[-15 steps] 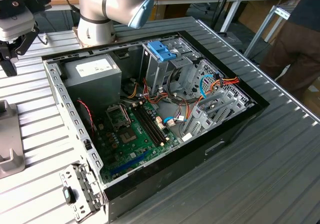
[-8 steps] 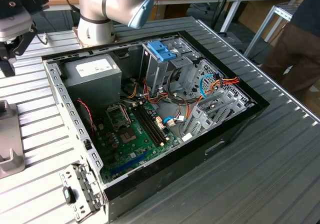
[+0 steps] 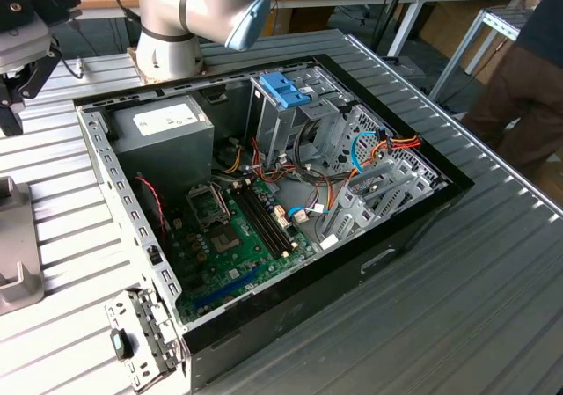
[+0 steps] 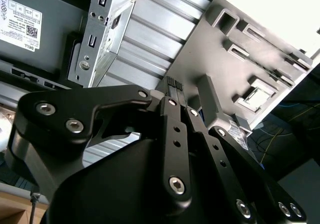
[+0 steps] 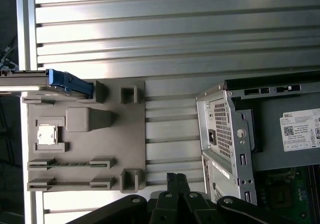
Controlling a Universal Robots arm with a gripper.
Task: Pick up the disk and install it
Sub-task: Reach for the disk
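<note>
Fingers (image 5: 171, 181) together, empty, near grey fixture (image 5: 100, 149); disk (image 5: 67, 81) rests on that fixture, not yet picked up or installed in computer case (image 3: 299, 294).

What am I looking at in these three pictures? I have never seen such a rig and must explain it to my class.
A grey robot arm stands on a ribbed metal table. One camera off the arm looks at an open black computer case on it. Two cameras ride near the arm's wrist; both wrist views show its black two-fingered tool, shut and holding nothing. In the first wrist view a flat grey plastic tray lies on the table beside the case. At one corner of it rests the disk, a flat grey drive in a light-blue carrier, untouched.
</note>
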